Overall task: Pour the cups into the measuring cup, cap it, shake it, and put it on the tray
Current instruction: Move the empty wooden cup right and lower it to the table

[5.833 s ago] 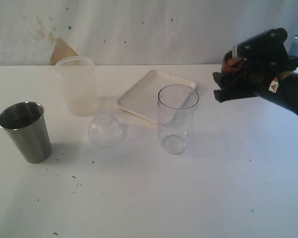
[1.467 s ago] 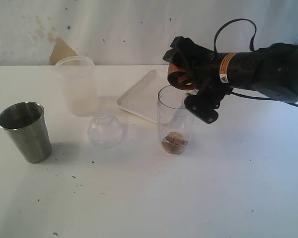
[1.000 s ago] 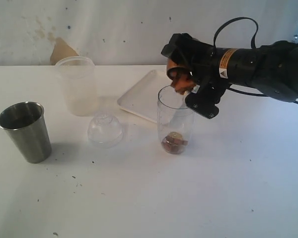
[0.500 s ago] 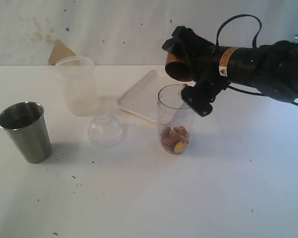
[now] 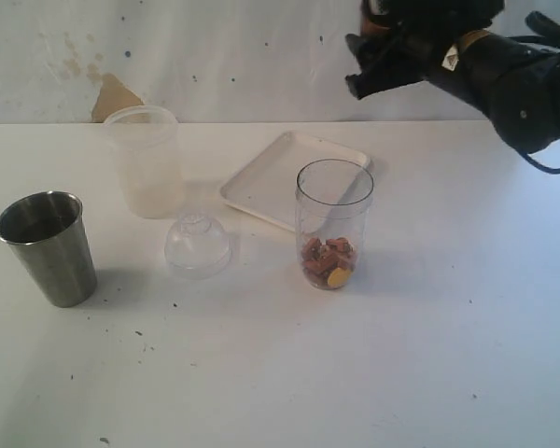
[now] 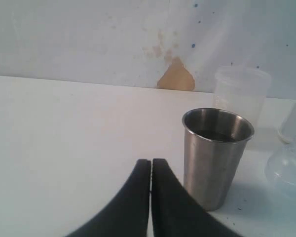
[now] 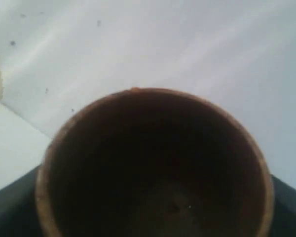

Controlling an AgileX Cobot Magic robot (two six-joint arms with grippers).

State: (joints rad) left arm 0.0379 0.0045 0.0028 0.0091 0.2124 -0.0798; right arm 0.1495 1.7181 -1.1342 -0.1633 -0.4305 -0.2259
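Nearest the front edge, by the tabletop's left side, the steel tumbler (image 5: pixel 45 247) stands upright and untouched. The left claw (image 6: pixel 150 197) sits low just short of it, fingers pressed together on nothing. Rigid, slick and tapered, the tumbler looks best gripped across its upper wall, where the widening steel should resist slipping through.

Mid-tabletop, the cap (image 5: pixel 197 245) rests neck-up. Well to its right stands the measuring cup (image 5: pixel 333 224), upright, a heap of reddish-brown pieces and one yellow piece in its bottom. Thin clear plastic, it is probably light, smooth and easily toppled or squeezed out of round. A gentle hold around the mid wall seems safest, with the small load low inside as slight ballast.

Towards the far edge, the frosted tub (image 5: pixel 147 161) stands behind the cap and the tray (image 5: pixel 271 182) lies bare just behind the measuring cup.

High above the far part of the table, right of centre, the right claw (image 5: pixel 392 58) clasps the wooden cup (image 7: pixel 155 163), whose inside shows dark and apparently empty.

Half a second ago that claw held the wooden cup tipped over the measuring cup's rim. It has since swung up and away. Nearly six seconds ago the measuring cup was empty. Tumbler, cap, tub and tray have not shifted.
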